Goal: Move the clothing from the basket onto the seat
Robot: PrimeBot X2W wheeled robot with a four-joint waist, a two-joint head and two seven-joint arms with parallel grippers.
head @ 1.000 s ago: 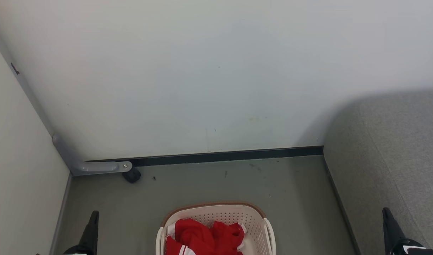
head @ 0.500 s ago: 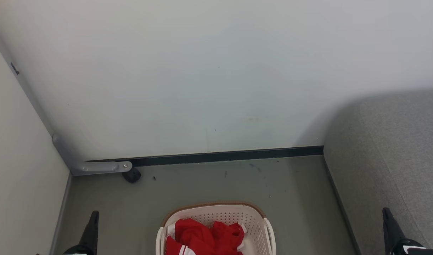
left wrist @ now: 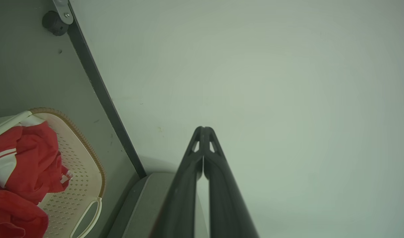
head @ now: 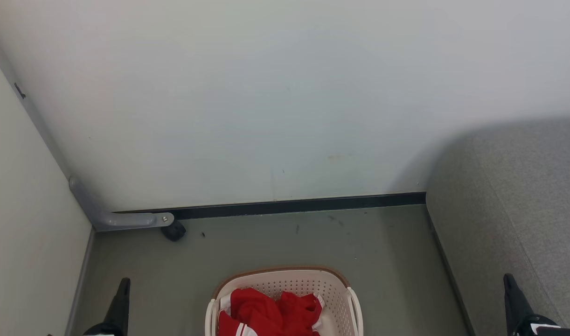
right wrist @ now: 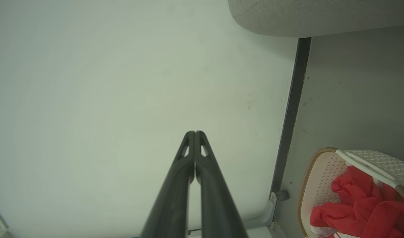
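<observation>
A cream plastic basket [head: 289, 282], smooth and perforated (its brown rim looks woven), holds soft matt red cloth clothing [head: 266, 310]. On the right, the seat [head: 523, 196] is grey upholstery with a coarse weave. The floor [head: 275, 242] is smooth, matt grey-green; the wall [head: 266, 93] smooth and pale. Far left, a grey bracket [head: 126, 218] looks like painted metal.

the clothing [head: 261, 310] is bright red with white stripes; the basket [head: 289, 283] is cream, dotted with small holes, brown along its rim. the seat [head: 513, 196] is speckled grey, the floor [head: 266, 242] dull grey-green.
</observation>
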